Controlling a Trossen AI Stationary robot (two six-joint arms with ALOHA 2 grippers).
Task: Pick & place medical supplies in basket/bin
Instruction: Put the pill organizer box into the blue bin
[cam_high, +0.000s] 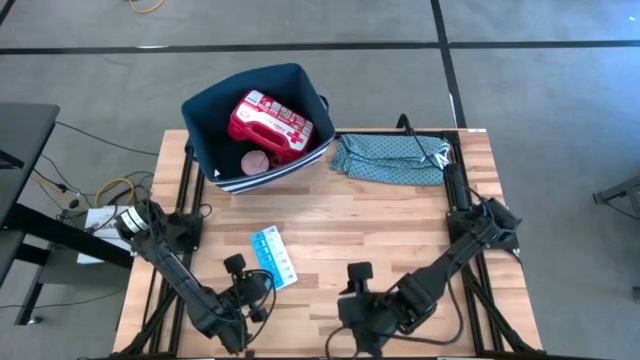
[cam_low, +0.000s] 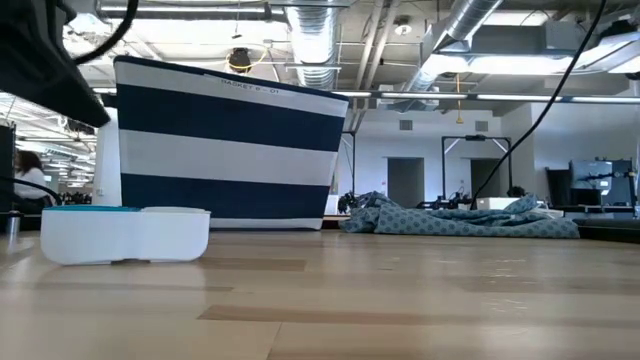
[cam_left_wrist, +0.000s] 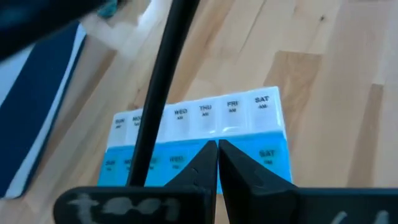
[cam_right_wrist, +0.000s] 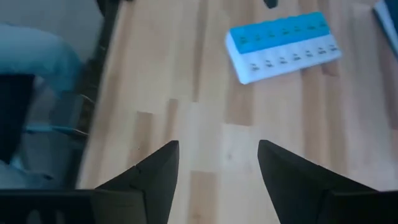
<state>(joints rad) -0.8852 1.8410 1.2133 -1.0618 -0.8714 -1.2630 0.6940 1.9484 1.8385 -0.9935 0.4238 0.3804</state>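
Observation:
The navy bin (cam_high: 205, 125) stands at the table's far side, striped wall (cam_low: 230, 150) facing the low view. Inside lie the red first-aid pouch (cam_high: 270, 122) and the pink round tub (cam_high: 256, 162). The light-blue flat box (cam_high: 272, 258), a weekday pill organizer (cam_left_wrist: 249, 121), lies flat on the wood (cam_low: 125, 233) near the table's near-left. My left gripper (cam_left_wrist: 217, 148) is shut and hovers just above the box's blue half (cam_high: 258, 283). My right gripper (cam_right_wrist: 217, 163) is open over bare wood to the box's right (cam_high: 348, 300), and the box (cam_right_wrist: 283, 46) shows farther off in its wrist view.
A teal patterned cloth (cam_high: 392, 158) lies crumpled to the right of the bin (cam_low: 460, 220). A dark cable (cam_left_wrist: 158, 112) crosses the left wrist view in front of the box. Bare wood spreads between the box, the cloth and the right gripper.

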